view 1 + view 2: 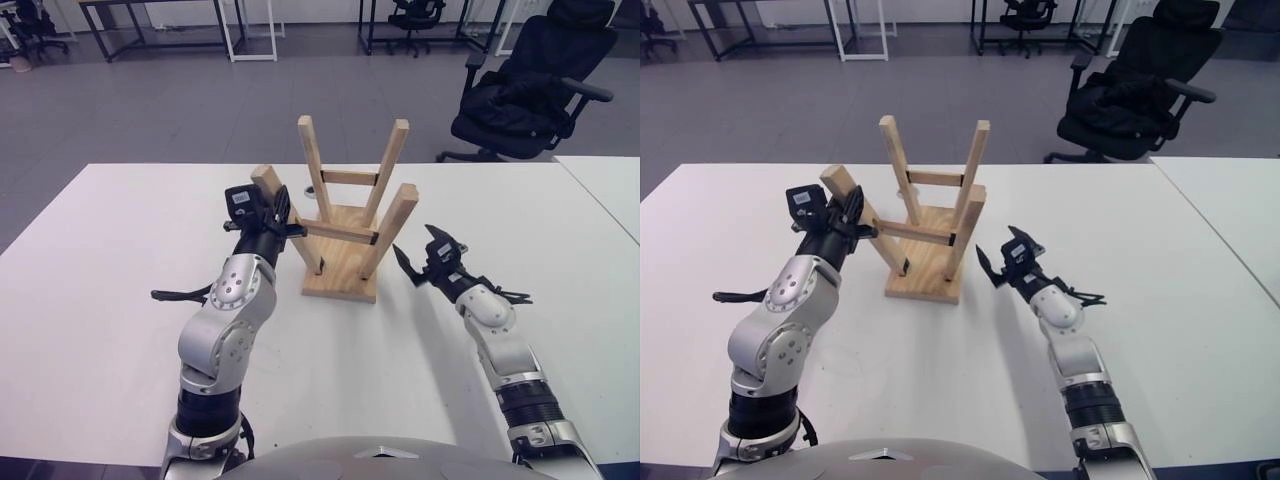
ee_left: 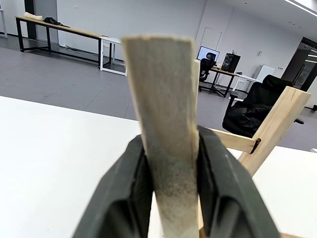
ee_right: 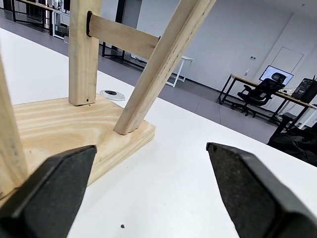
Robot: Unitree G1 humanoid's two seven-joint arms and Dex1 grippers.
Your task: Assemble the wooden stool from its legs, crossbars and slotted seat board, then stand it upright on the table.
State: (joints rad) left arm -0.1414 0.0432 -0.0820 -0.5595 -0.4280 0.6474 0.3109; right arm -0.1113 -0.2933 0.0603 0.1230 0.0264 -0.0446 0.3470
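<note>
The wooden stool (image 1: 345, 215) rests upside down on the white table (image 1: 100, 300), its seat board (image 1: 340, 270) flat on the surface and its four legs pointing up, joined by crossbars (image 1: 350, 178). My left gripper (image 1: 283, 212) is shut on the near-left leg (image 2: 166, 129) close to its top end; the black fingers (image 2: 124, 198) press both sides of the wood. My right gripper (image 1: 425, 255) hovers open just to the right of the seat board, a little above the table, with nothing between its fingers (image 3: 54, 183).
A black office chair (image 1: 530, 85) stands on the floor beyond the table's far right corner. A second white table (image 1: 610, 190) adjoins on the right. Bare tabletop spreads left of and in front of the stool.
</note>
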